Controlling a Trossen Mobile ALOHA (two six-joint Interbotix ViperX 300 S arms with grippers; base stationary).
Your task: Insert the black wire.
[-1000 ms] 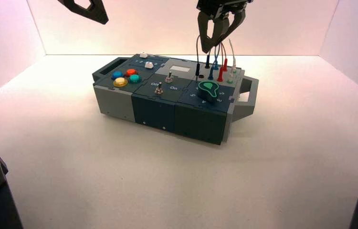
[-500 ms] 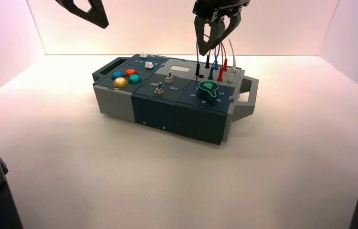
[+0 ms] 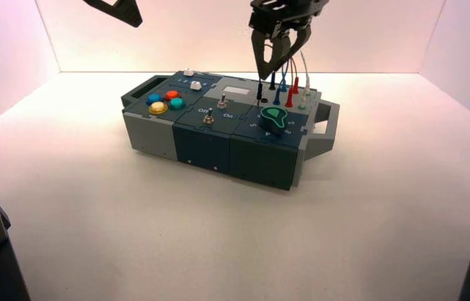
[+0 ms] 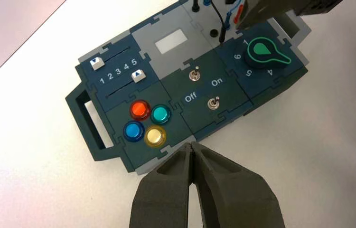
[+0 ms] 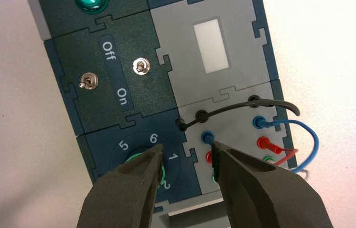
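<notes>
The black wire [image 5: 233, 107] arches over the grey jack panel [image 5: 235, 128] at the box's right end. One of its black plugs [image 5: 253, 99] is at the far row. The other plug [image 5: 182, 124] stands at the seam by the knob module, beside a black socket ring [image 5: 201, 115]; I cannot tell if it is seated. In the high view that plug [image 3: 259, 91] stands upright. My right gripper [image 3: 272, 66] hovers just above it, open and empty; in its wrist view [image 5: 186, 146] the jaws straddle the panel's edge. My left gripper [image 4: 192, 145] is shut and empty, held high at the back left [image 3: 123, 12].
Blue [image 5: 309, 137] and red [image 5: 280, 151] wires are plugged in next to the black one. The green knob [image 3: 274, 117] sits in front of the jacks. Two toggle switches [image 4: 195, 74], two sliders [image 4: 138, 76] and coloured buttons [image 4: 147, 121] lie further left.
My right gripper has come a little lower and to the left, towards the near black plug, still open. The left arm has barely moved.
</notes>
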